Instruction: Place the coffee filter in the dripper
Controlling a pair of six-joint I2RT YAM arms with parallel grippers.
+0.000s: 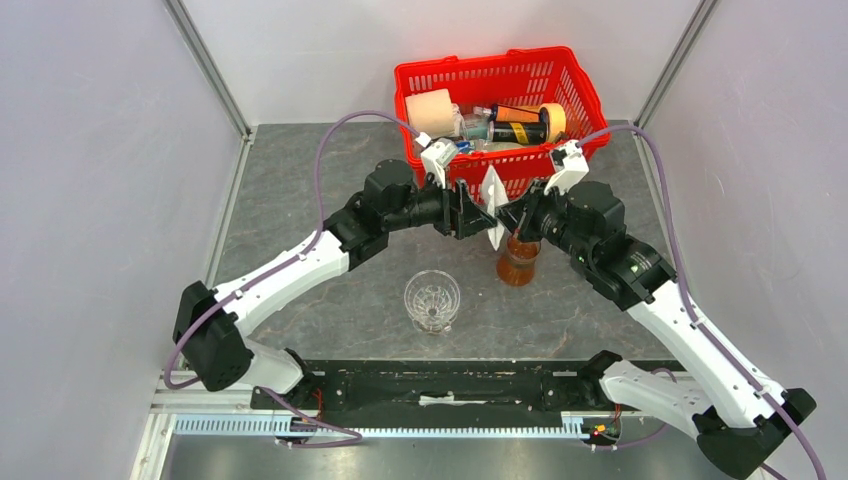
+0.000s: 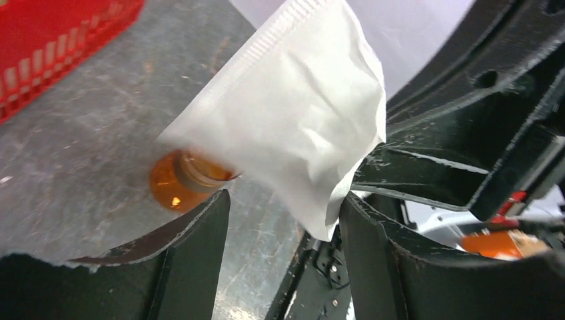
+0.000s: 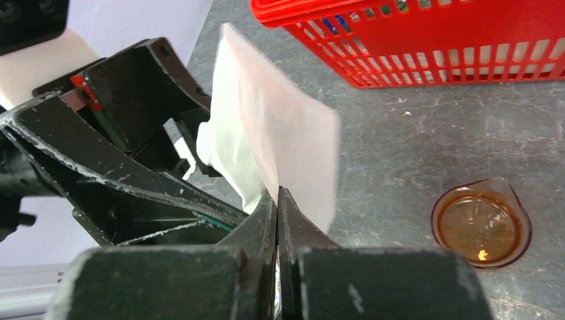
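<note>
Right gripper (image 3: 278, 197): fingers pressed fully together on the lower edge of the coffee filter (image 3: 286, 133), which stands up from the pinch as a flat white paper sheet with a crimped seam along one side. Left gripper (image 2: 285, 200): jaws apart, facing the right gripper at close range, with the filter's lower corner hanging in the gap between its two fingers. The corner lies close to one finger, but contact cannot be confirmed from the wrist view. Both grippers meet in the air over the middle of the table (image 1: 580, 310), just in front of the basket (image 1: 500, 72). Directly below the right gripper a small carafe (image 1: 518, 262) stands upright on the table. It has a pouring lip and holds brown liquid nearly to the neck. The dripper (image 1: 432, 298), a clear ribbed glass cup, stands upright nearer the arm bases, to the left of the carafe and apart from it. The filter is well apart from it and not in it. The red basket sits at the far edge of the table and holds several items packed together: a cream-coloured roll (image 1: 430, 108) at its left end, a dark bottle (image 1: 518, 125) with an orange label lying on its side, a yellow cap (image 1: 552, 120) at that bottle's right end, and between roll and bottle what appears to be clear plastic packaging, too small to identify.
</note>
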